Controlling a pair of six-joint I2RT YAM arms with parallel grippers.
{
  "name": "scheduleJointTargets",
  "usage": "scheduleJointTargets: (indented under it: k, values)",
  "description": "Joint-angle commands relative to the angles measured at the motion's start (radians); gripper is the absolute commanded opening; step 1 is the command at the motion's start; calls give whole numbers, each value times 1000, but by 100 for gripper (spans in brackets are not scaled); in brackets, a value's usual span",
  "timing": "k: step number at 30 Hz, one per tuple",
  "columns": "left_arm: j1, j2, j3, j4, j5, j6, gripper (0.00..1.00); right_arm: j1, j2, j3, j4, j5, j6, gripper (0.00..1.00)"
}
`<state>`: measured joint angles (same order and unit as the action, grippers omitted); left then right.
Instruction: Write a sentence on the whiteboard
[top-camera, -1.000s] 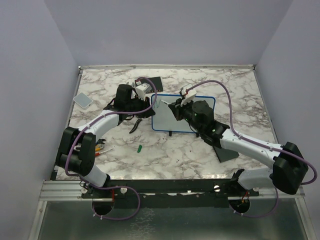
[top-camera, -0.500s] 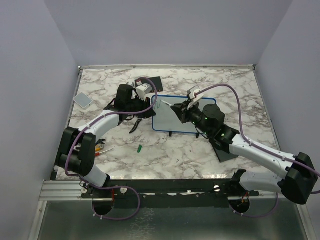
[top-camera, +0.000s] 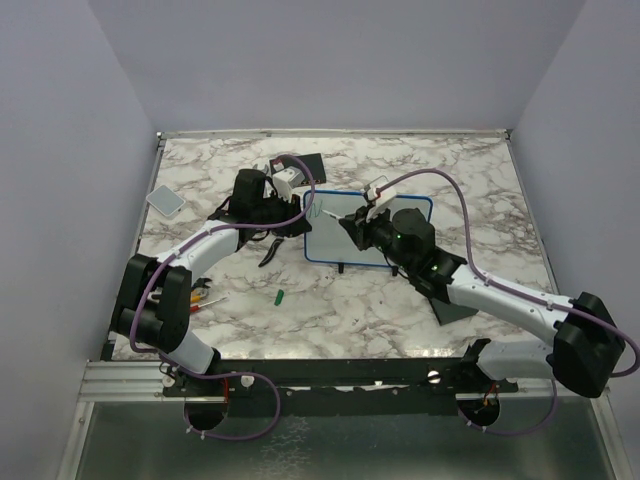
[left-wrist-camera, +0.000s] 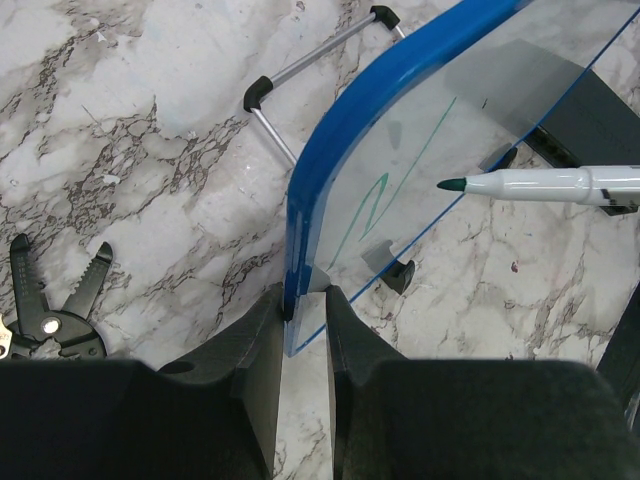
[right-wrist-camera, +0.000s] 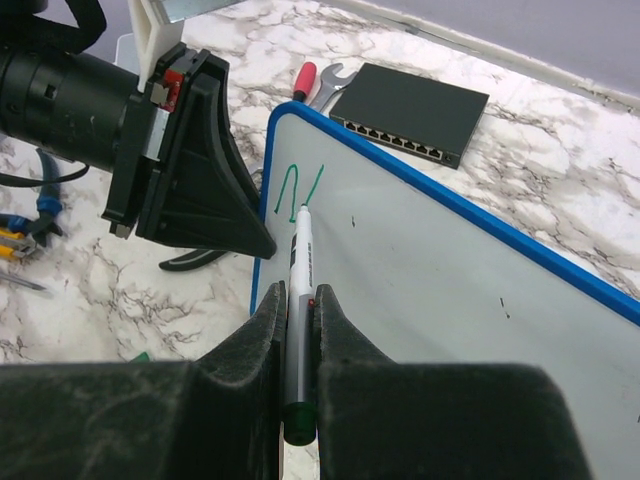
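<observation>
The whiteboard (top-camera: 335, 243), white with a blue rim, stands tilted at mid-table. My left gripper (top-camera: 298, 222) is shut on its left rim (left-wrist-camera: 400, 90), with the jaws pinching the edge (left-wrist-camera: 303, 300). My right gripper (top-camera: 355, 222) is shut on a white marker with a green tip (right-wrist-camera: 300, 260). The marker also shows in the left wrist view (left-wrist-camera: 540, 183). Its tip is right by the board's upper left part. The sentence is only a short green "n"-like stroke (right-wrist-camera: 298, 190), also visible in the left wrist view (left-wrist-camera: 375, 205).
A black box with ports (right-wrist-camera: 410, 112) lies behind the board, with a red-handled tool (right-wrist-camera: 303, 80) beside it. Black pliers (top-camera: 270, 250), a green cap (top-camera: 281, 296) and small tools (top-camera: 205, 295) lie at front left. A grey pad (top-camera: 165, 200) lies far left. A flat black pad (top-camera: 455, 305) lies under the right arm.
My right wrist drew back to the right half a second ago and has returned to the board's upper left with the marker. The left arm and the board have not moved.
</observation>
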<state>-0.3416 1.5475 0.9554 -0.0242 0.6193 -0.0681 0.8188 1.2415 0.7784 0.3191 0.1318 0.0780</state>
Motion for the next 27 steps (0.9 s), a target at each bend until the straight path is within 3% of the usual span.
scheduleJointTargets:
  k: [1, 27]
  values:
    - [-10, -11, 16, -8, -1, 5, 21, -3, 27, -5, 6, 53, 8, 1]
    - [-10, -13, 16, -10, -1, 7, 21, -3, -11, -20, -31, 161, 20, 1]
